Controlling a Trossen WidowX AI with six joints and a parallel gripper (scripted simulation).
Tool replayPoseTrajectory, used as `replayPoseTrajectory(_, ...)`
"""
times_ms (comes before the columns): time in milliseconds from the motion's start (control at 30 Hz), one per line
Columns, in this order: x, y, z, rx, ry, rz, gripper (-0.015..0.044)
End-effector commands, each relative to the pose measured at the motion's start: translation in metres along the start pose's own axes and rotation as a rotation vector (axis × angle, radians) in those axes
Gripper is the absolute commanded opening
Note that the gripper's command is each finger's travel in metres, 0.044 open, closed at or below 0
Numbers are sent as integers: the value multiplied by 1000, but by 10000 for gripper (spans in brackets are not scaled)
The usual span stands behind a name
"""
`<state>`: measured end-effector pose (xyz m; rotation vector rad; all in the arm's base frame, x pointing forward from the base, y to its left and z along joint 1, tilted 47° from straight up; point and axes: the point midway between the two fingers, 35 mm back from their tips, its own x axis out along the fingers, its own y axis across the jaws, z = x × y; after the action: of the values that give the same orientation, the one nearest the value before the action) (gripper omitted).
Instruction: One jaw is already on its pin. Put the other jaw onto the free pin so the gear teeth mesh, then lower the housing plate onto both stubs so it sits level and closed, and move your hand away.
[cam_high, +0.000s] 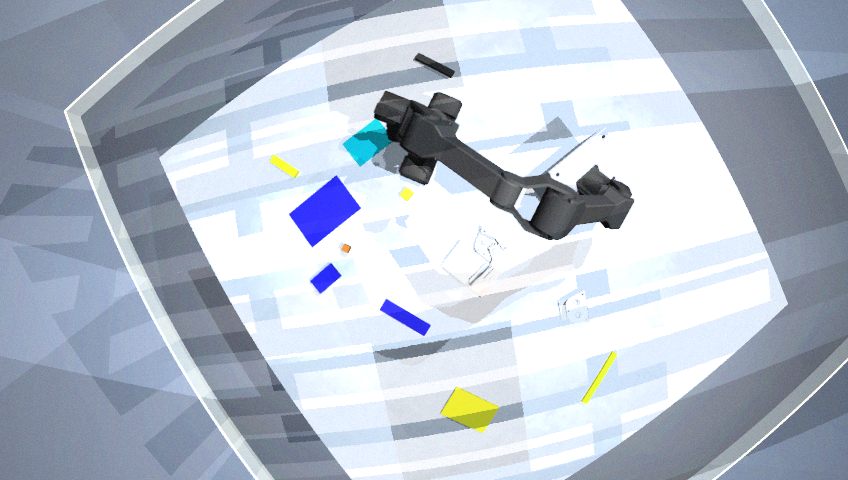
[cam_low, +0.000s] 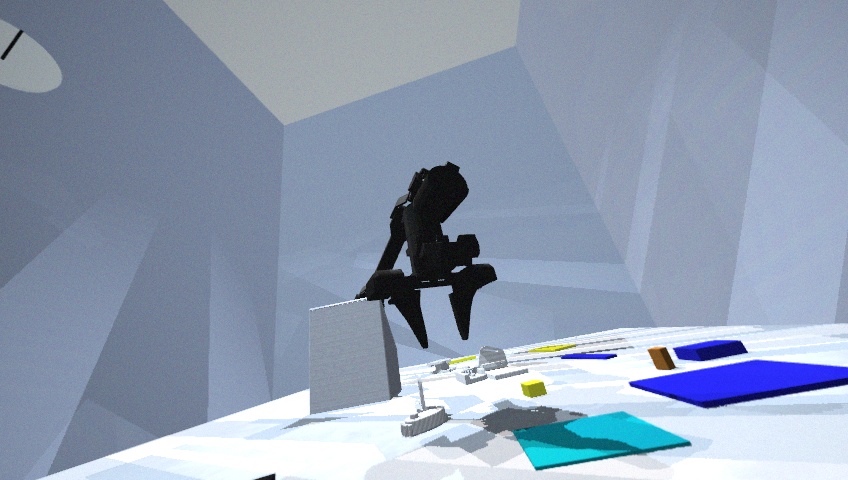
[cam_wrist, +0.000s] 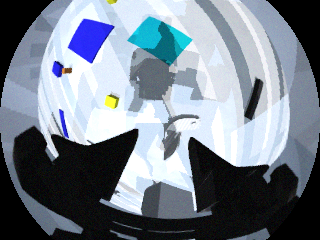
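My gripper (cam_low: 445, 343) (cam_wrist: 164, 136) is open and empty, high above the table. A loose pale ribbed piece with a thin upright post, seemingly the free jaw (cam_low: 423, 421) (cam_wrist: 187, 123), lies on the table below and in front of the fingers in the wrist view. Farther back, a cluster of white parts (cam_high: 486, 255) (cam_low: 471, 375) has a curved arm outline and an upright rounded plate (cam_low: 492, 358). Another small white part with holes (cam_high: 576, 306) (cam_low: 440, 365) lies beyond. White on white hides the pins and teeth; I cannot tell which part is the housing plate.
A tall pale block (cam_low: 351, 356) (cam_wrist: 165, 200) stands beside the arm. A yellow cube (cam_high: 406, 193) (cam_low: 533, 388) (cam_wrist: 111, 101), cyan slab (cam_high: 360, 145) (cam_low: 595, 449), blue slab (cam_high: 324, 211) (cam_low: 743, 380), orange block (cam_high: 346, 248) (cam_low: 660, 358) and black bar (cam_high: 434, 64) (cam_wrist: 254, 99) lie around.
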<state>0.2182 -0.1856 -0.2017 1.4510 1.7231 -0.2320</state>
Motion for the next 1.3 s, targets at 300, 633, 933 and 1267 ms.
replayPoseTrajectory(300, -2, 0, 1, -6, -2, -4, 0)
replayPoseTrajectory(633, -2, 0, 1, -6, -2, -4, 0)
replayPoseTrajectory(933, -1, 0, 1, -2, -2, -1, 53)
replayPoseTrajectory(1267, -1, 0, 1, -2, -2, -1, 315)
